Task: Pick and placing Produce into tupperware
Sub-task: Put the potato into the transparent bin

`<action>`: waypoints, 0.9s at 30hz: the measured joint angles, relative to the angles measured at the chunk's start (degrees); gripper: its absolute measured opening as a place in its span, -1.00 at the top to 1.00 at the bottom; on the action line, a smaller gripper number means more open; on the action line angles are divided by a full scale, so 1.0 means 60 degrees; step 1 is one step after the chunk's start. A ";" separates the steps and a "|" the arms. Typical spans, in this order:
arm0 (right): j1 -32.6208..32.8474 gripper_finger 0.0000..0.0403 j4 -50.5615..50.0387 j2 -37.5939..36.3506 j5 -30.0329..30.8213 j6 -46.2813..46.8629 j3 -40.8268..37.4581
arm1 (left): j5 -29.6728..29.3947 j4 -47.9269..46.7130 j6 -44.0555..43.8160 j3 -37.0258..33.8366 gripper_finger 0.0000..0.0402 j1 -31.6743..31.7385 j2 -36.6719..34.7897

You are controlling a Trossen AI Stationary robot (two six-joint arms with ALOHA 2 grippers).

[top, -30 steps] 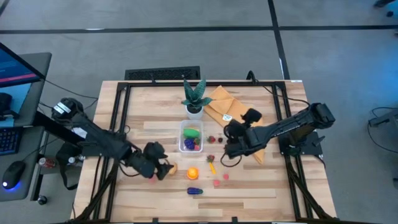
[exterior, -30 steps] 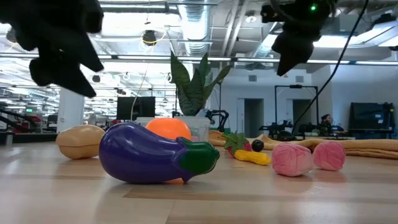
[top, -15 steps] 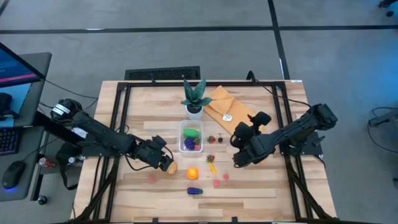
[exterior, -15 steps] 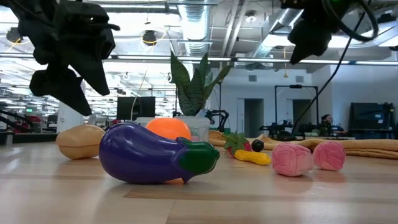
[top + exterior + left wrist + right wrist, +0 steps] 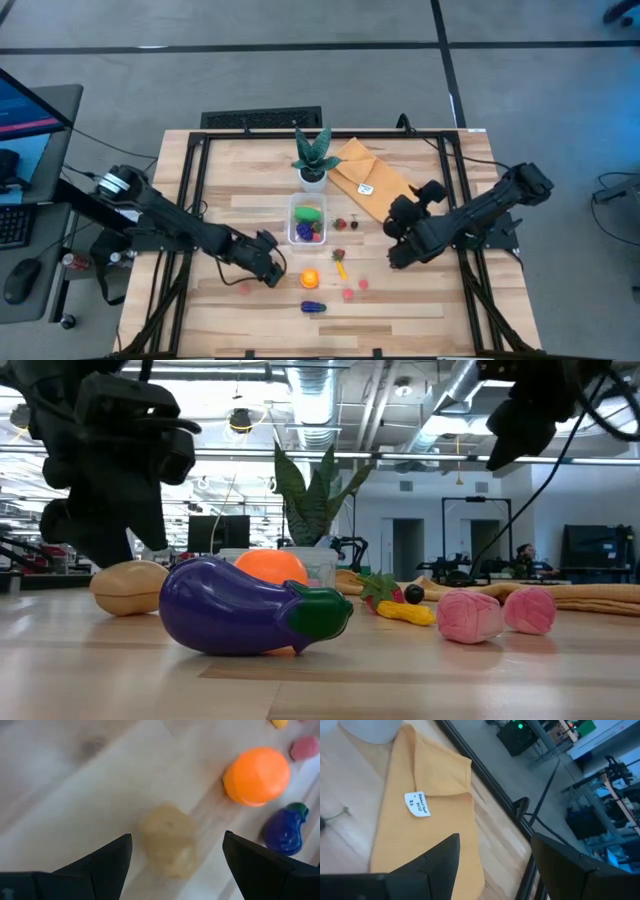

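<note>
- Our left gripper (image 5: 268, 267) has come down a little over the last second, with hardly any sideways movement, and now hangs with its jaws spread wide and nothing between them.
- In the left wrist view its fingers (image 5: 100, 865) straddle a tan potato (image 5: 167, 840), which lies on the bare wood just beside the orange (image 5: 256, 776) and near the eggplant (image 5: 285, 827).
- We judge that the left arm has lined up on the potato and that a descent and close comes next; nothing is gripped yet.
- Our right gripper (image 5: 400, 243) has pulled back toward the table's right edge, away from the tupperware (image 5: 307, 221), jaws apart and holding nothing.
- Its wrist camera looks across the yellow cloth (image 5: 427, 820) with a white tag (image 5: 417, 804), so we take it to be clearing out of the way.
- The tupperware sits mid-table just in front of the plant (image 5: 313, 156), with a green piece (image 5: 309, 213) and purple grapes (image 5: 305, 230) already inside.
- Still loose: the orange, eggplant, potato, a yellow piece (image 5: 342, 268), pink pieces (image 5: 349, 293) and small red and dark ones beside the tupperware.
</note>
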 joint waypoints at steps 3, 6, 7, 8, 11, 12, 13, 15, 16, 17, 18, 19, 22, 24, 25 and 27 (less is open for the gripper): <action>0.0224 -0.19 0.0010 -0.0073 -0.0014 0.0151 -0.0010 | 0.0109 -0.0141 0.0142 0.0291 -0.49 -0.0004 0.0325; 0.0489 -0.19 0.0014 -0.0163 -0.0005 0.0250 -0.0006 | 0.0126 -0.0316 0.0277 0.0552 -0.49 0.0000 0.0625; 0.0586 -0.19 0.0045 -0.0131 -0.0015 0.0303 -0.0008 | 0.0136 -0.0324 0.0292 0.0637 -0.49 0.0002 0.0774; 0.0674 -0.19 0.0061 -0.0121 -0.0016 0.0332 -0.0010 | 0.0197 -0.0400 0.0303 0.0708 -0.49 0.0004 0.0921; 0.0910 -0.19 0.0050 -0.0138 0.0013 0.0454 -0.0010 | 0.0425 -0.0614 0.0428 0.0968 -0.49 0.0011 0.1386; 0.0974 -0.19 0.0047 -0.0132 0.0021 0.0522 -0.0010 | 0.0458 -0.0666 0.0522 0.1040 -0.49 0.0011 0.1494; 0.1029 -0.19 0.0047 -0.0132 0.0046 0.0545 -0.0010 | 0.0472 -0.0718 0.0605 0.1147 -0.49 0.0011 0.1622; 0.1153 -0.19 0.0057 -0.0132 0.0086 0.0549 -0.0010 | 0.0477 -0.0951 0.0778 0.1354 -0.49 0.0011 0.1816; 0.1189 -0.19 0.0054 -0.0132 0.0123 0.0557 -0.0010 | 0.0441 -0.1142 0.0863 0.1492 -0.49 0.0006 0.1903; 0.1215 -0.19 0.0068 -0.0132 0.0130 0.0563 -0.0010 | 0.0404 -0.1347 0.0943 0.1627 -0.49 0.0004 0.1950; 0.1216 -0.19 0.0113 -0.0132 0.0126 0.0563 -0.0010 | 0.0346 -0.1536 0.1015 0.1725 -0.49 0.0004 0.1973; 0.1212 -0.19 0.0120 -0.0132 0.0126 0.0566 -0.0010 | 0.0264 -0.1728 0.1079 0.1813 -0.49 0.0003 0.1994; 0.1208 -0.19 0.0116 -0.0132 0.0130 0.0616 -0.0010 | -0.0095 -0.2168 0.1325 0.2023 -0.49 0.0014 0.2014; 0.1208 -0.19 0.0119 -0.0132 0.0133 0.0629 -0.0008 | -0.0208 -0.2217 0.1440 0.2088 -0.49 0.0018 0.2011; 0.1208 -0.19 0.0127 -0.0132 0.0137 0.0632 -0.0006 | -0.0264 -0.2294 0.1461 0.2089 -0.49 0.0020 0.2010; 0.1208 -0.19 0.0130 -0.0132 0.0152 0.0636 -0.0007 | -0.0382 -0.2514 0.1469 0.2082 -0.49 0.0022 0.2010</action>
